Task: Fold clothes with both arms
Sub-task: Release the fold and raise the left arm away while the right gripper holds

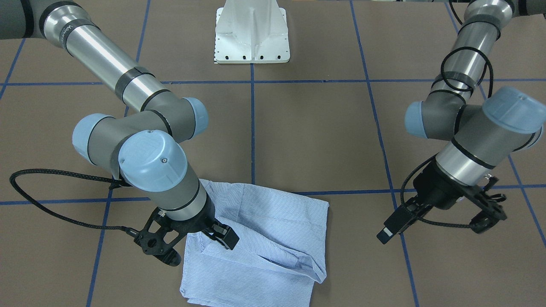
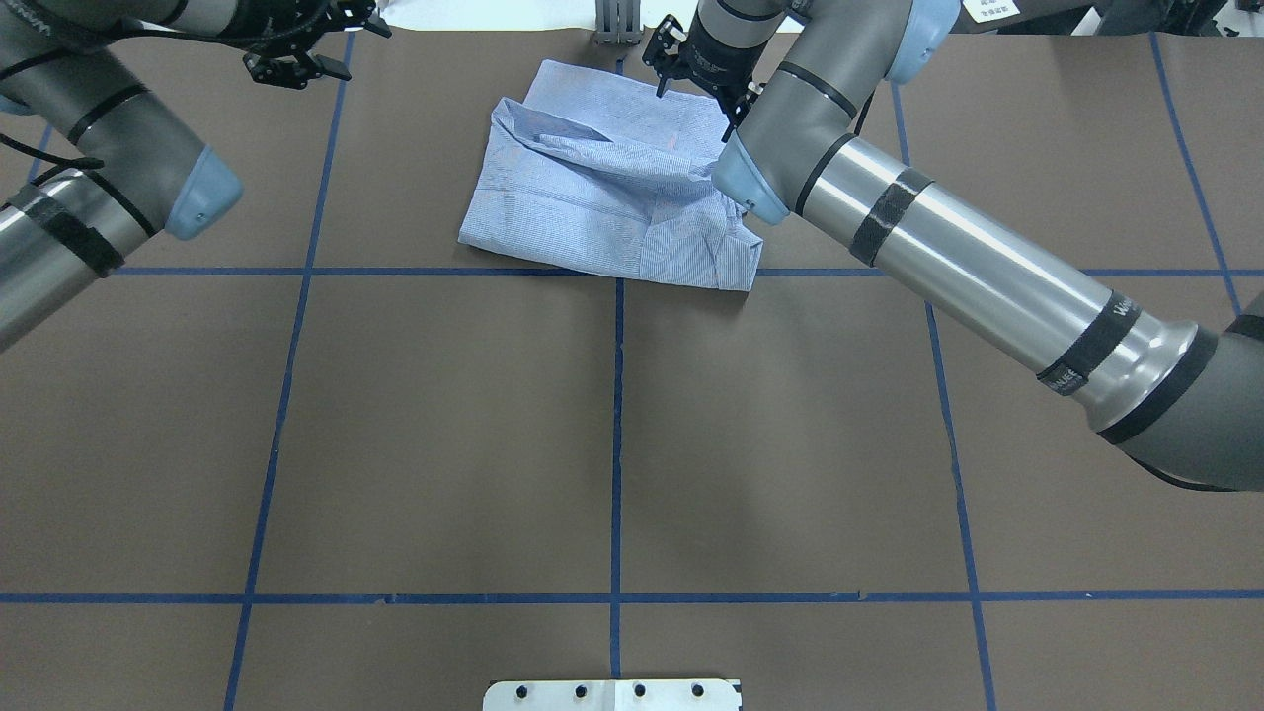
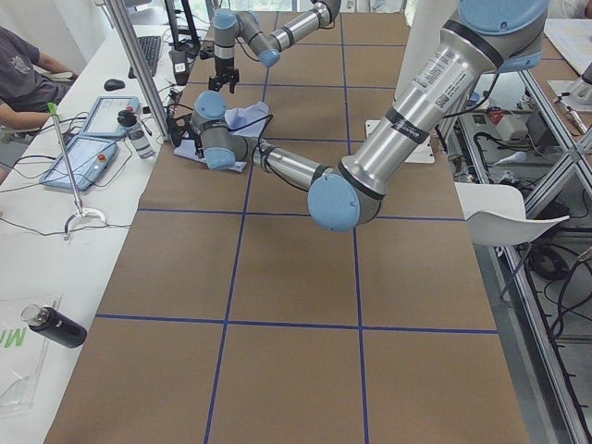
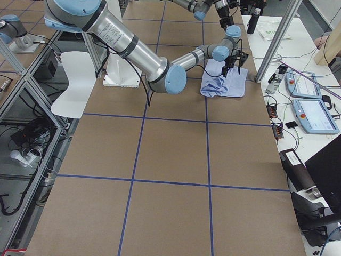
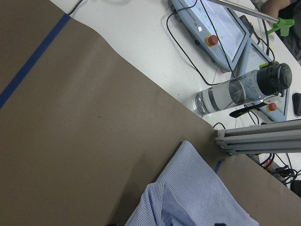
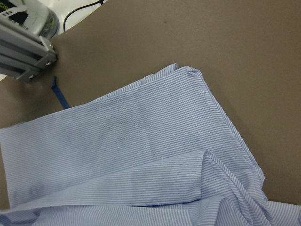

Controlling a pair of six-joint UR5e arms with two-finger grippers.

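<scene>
**Open middle, crowded far edge**

Open brown surface (image 2: 444, 444) stretches from the white pedestal (image 2: 612, 694) to the shirt (image 2: 592, 197). The right arm (image 2: 968, 276) slants across the shirt's right side. At the far edge, just beside the shirt, stand an aluminium post (image 5: 256, 139) and a bottle (image 5: 240, 92).

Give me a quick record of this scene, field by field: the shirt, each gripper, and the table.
shirt: light blue with fine stripes, folded into a rough rectangle with a loose ridge of cloth across it, lying near the table edge farthest from the robot
right gripper: open, at the shirt's edge, one finger over cloth; contact cannot be told
left gripper: open, above bare table, apart from the shirt
table: brown surface with a blue line grid
</scene>
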